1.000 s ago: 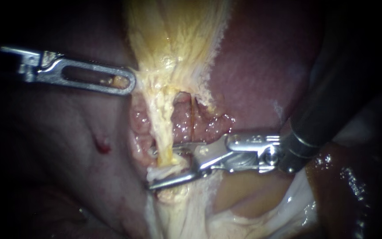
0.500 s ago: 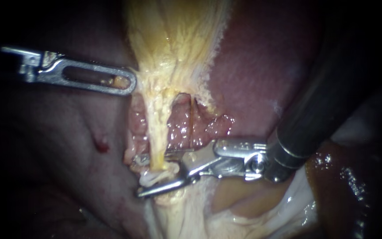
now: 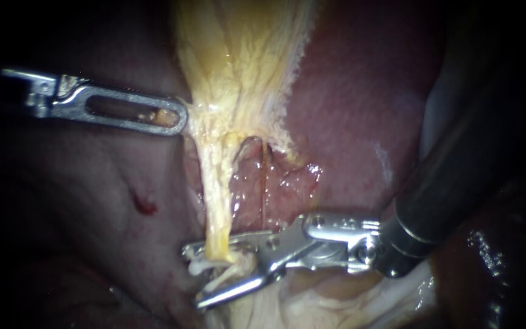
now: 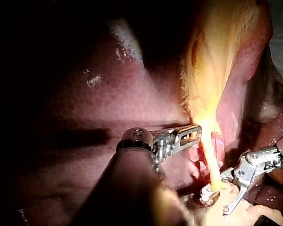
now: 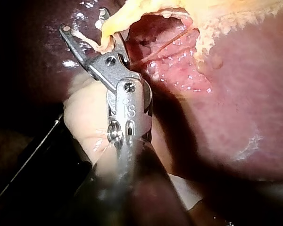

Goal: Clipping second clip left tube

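Dark red, glistening liver (image 3: 348,103) fills the background. Across it the left tube (image 3: 216,195), a pale yellow fibrous cord, runs nearly upright, narrowing downward from the gallbladder (image 3: 238,55). At the tube's lower end the right instrument (image 3: 193,277) holds its jaws wide apart, one on either side of the tube (nothing squeezed). Beside the tube's upper end the left instrument (image 3: 175,116) is clamped on the gallbladder's edge. A thin strand (image 3: 263,183) runs just right of the tube, with wet raw tissue between them.
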You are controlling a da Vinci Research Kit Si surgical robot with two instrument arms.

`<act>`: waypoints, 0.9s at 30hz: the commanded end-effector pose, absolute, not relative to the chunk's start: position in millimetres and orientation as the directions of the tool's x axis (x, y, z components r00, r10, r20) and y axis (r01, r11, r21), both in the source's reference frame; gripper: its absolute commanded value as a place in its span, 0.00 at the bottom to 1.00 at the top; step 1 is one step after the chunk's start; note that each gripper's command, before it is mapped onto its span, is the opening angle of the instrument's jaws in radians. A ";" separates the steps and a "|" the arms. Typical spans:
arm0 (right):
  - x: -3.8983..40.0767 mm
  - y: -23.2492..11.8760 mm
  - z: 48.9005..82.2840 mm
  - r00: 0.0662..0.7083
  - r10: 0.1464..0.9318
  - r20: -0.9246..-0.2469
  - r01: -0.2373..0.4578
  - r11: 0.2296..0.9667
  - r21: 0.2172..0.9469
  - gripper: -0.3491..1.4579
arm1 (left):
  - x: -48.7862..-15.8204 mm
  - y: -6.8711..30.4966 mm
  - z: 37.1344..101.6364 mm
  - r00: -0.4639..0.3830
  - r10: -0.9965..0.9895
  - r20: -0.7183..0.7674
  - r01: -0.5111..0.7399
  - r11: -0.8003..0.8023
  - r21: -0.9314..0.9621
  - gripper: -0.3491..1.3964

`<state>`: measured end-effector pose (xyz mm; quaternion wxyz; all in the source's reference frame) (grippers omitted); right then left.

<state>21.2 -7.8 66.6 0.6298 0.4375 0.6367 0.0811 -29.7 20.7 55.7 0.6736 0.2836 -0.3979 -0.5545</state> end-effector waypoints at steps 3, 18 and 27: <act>21.0 -7.6 66.5 0.176 0.660 -0.731 0.455 0.604 0.655 0.46 | -29.7 20.7 55.8 0.068 -0.973 0.222 0.521 0.224 0.823 0.00; 20.4 -7.1 67.4 0.172 0.661 -0.731 0.422 0.621 0.660 0.24 | -29.8 20.7 55.9 0.068 -0.973 0.222 0.521 0.225 0.823 0.00; 20.0 -7.0 67.7 0.194 0.697 -0.690 0.416 0.579 0.701 0.00 | -29.7 20.8 56.0 0.068 -0.973 0.222 0.521 0.225 0.823 0.00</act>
